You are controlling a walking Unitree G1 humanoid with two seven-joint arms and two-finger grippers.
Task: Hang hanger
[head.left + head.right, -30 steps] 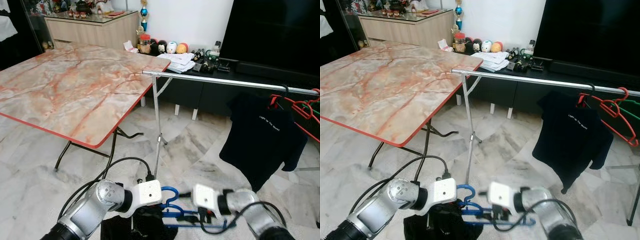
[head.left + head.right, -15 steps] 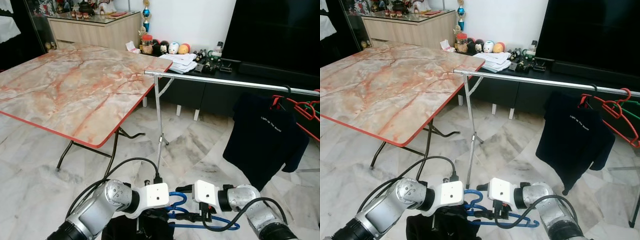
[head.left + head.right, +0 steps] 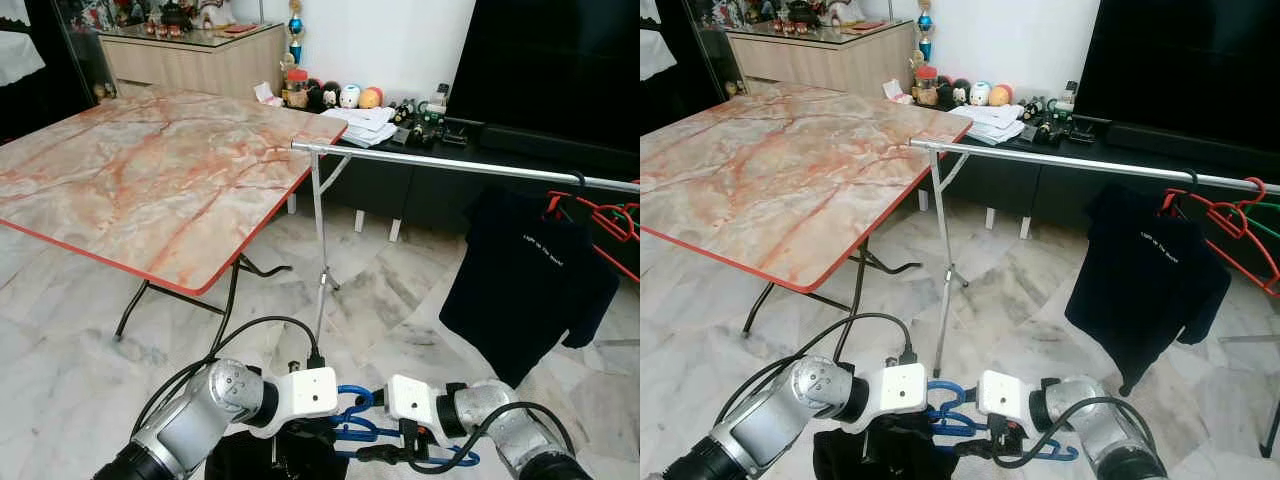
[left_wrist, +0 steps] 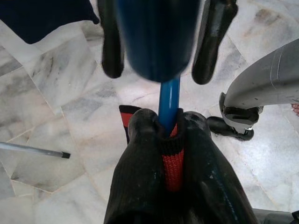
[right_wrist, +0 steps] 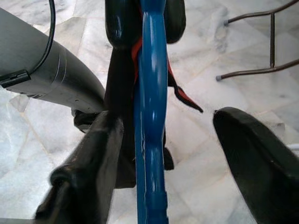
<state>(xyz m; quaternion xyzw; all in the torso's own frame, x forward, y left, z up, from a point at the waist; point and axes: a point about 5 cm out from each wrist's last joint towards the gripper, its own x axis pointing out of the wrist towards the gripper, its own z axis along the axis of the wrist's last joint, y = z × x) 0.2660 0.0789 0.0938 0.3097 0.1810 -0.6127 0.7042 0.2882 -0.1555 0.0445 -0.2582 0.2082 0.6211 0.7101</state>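
Blue hanger point(image 3: 352, 425) with black garment point(image 4: 163, 186), held low over marble floor between both arms | left gripper point(image 4: 159, 44) clamped on it, right gripper point(image 5: 163, 154) spread wide astride its bar | long axis roughly level, hook toward rail | step: holding it still; next likely lift, hook onto clothes rail point(image 3: 440, 161).

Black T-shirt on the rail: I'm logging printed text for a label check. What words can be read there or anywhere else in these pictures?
T-shirt: one line of small white print across the chest, too blurred to read.
Items on the sideboard: any labels too small to read.
No other text can be read.
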